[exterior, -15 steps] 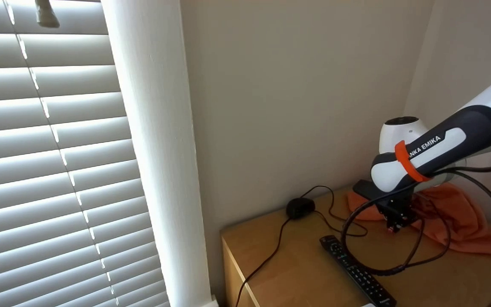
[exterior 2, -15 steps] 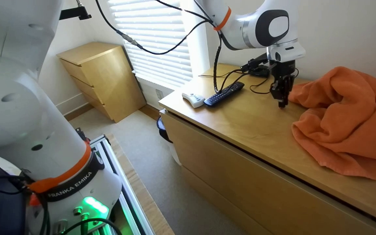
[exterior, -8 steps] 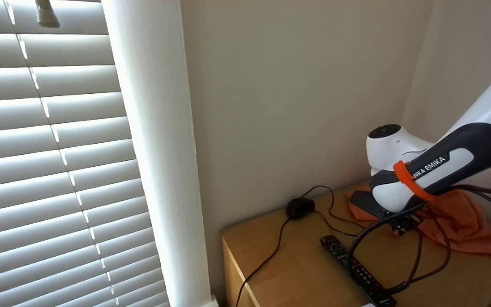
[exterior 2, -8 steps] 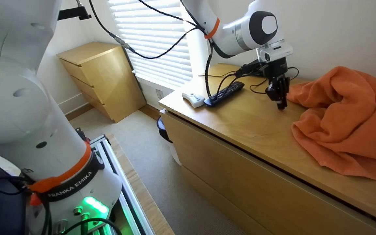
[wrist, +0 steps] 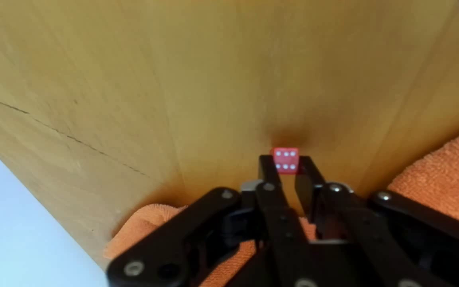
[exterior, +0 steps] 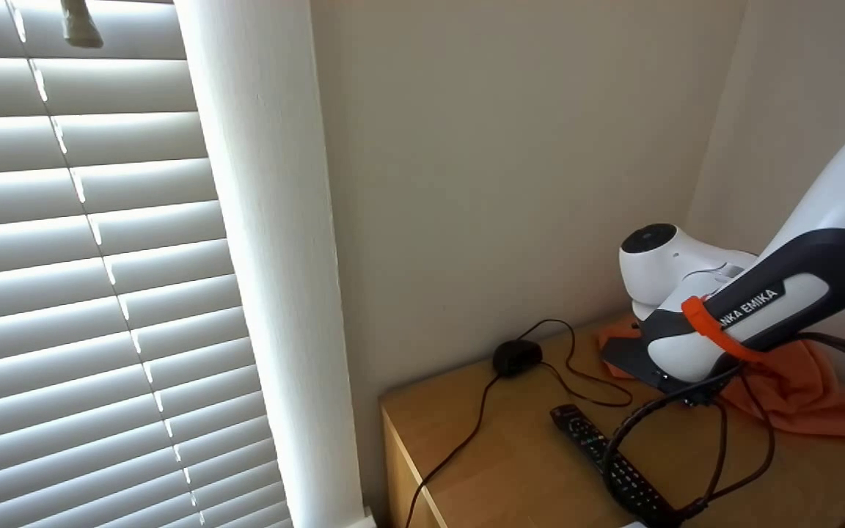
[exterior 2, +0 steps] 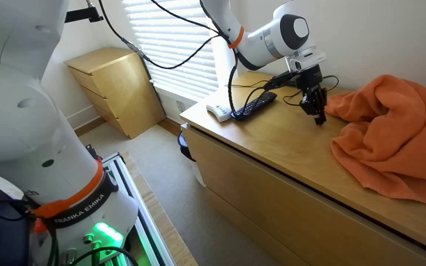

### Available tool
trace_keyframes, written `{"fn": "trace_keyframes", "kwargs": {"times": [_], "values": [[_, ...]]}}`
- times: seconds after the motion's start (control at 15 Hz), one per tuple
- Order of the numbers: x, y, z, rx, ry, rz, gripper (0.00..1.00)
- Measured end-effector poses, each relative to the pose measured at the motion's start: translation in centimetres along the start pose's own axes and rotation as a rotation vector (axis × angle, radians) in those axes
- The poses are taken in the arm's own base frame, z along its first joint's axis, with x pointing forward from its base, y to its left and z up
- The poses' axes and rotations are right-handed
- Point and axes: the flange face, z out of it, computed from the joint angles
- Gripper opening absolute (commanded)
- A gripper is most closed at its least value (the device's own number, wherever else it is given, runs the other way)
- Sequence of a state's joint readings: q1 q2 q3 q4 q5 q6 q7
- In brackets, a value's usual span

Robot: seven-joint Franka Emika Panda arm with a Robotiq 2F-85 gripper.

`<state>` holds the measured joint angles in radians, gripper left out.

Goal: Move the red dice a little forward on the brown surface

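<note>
The red dice (wrist: 289, 160) shows in the wrist view with several white pips facing the camera. My gripper (wrist: 286, 162) is shut on it, one black fingertip on each side. In an exterior view, the gripper (exterior 2: 319, 121) points down, tilted, with a bit of red dice (exterior 2: 319, 125) at its tips. The dice is very close to the brown surface (exterior 2: 290, 140); I cannot tell whether it touches. A shadow lies just beyond it in the wrist view. In an exterior view, the arm and cables hide the dice above the brown surface (exterior: 496, 447).
A crumpled orange towel (exterior 2: 394, 140) lies right beside the gripper. A black remote (exterior 2: 255, 106) and a white controller (exterior 2: 219, 112) lie on the surface. A small black device (exterior: 516, 357) with thin cables is near the wall. Arm cables (exterior 2: 231, 88) hang down to the remote.
The wrist has lowered and the gripper has gone from nearly vertical to tilted. The fingertips stay near the same spot, slightly lower. The hanging cables have shifted with the arm.
</note>
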<state>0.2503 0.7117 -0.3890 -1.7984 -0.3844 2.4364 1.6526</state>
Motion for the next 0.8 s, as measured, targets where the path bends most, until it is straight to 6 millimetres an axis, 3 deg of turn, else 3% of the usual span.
{"fn": "trace_keyframes", "kwargs": {"times": [0.2,0.27,0.33,0.47,0.8], "values": [[-0.1,0.1,0.1,-0.003,0.015,-0.001,0.11],[-0.1,0.1,0.2,-0.003,0.019,-0.002,0.30],[-0.1,0.2,0.2,-0.004,0.022,-0.003,0.34],[-0.2,0.3,0.3,-0.007,0.024,-0.003,0.57],[-0.5,0.6,1.1,-0.026,0.025,-0.004,0.95]]}}
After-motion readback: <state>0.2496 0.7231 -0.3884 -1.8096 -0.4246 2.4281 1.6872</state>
